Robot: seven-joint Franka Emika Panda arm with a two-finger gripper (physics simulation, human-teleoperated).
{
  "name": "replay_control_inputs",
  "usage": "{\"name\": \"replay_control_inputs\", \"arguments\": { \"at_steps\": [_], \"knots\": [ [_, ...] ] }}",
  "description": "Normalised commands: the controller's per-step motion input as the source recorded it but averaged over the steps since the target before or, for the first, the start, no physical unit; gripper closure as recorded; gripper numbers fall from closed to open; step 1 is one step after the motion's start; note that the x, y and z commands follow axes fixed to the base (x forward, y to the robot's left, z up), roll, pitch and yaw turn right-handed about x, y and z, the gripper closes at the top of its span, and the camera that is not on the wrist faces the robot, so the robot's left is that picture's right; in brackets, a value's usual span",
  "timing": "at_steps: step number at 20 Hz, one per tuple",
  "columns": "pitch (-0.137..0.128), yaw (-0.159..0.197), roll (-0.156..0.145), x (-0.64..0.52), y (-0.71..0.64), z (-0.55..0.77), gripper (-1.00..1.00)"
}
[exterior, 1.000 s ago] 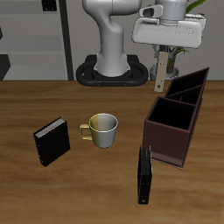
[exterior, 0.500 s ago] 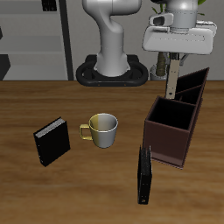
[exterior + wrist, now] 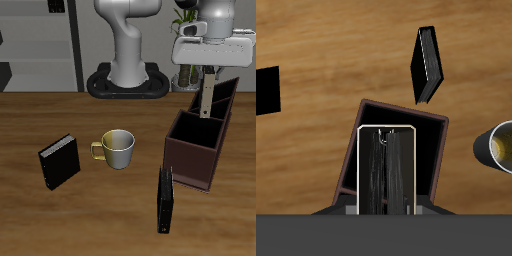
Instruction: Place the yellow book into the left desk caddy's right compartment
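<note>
My gripper [image 3: 210, 72] is shut on the yellow book [image 3: 206, 97], which hangs upright and slightly tilted from the fingers. It hangs above the back end of the desk caddy [image 3: 190, 163], the dark maroon box with an inner divider, and does not touch it. In the wrist view the book [image 3: 384, 175] shows edge-on between my fingers [image 3: 360, 170], over an open dark compartment of the caddy [image 3: 406, 109]. I cannot tell which compartment it is.
The maroon caddy [image 3: 225, 94] has more compartments at its back. A tall black book [image 3: 165, 199] stands at the caddy's front corner. A yellow mug [image 3: 117, 148] and a black square book [image 3: 59, 160] lie farther along the table.
My gripper has carried the yellow book sideways along the back of the table, from beside the caddy to above the maroon caddy's back end. Nothing else moved.
</note>
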Motion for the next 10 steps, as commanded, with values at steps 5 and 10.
{"name": "replay_control_inputs", "arguments": {
  "at_steps": [5, 10],
  "knots": [
    [0.003, 0.008, -0.006, 0.1, 0.0, -0.19, 1.0],
    [0.023, 0.004, -0.009, 0.1, -0.04, -0.27, 1.0]
  ]
}}
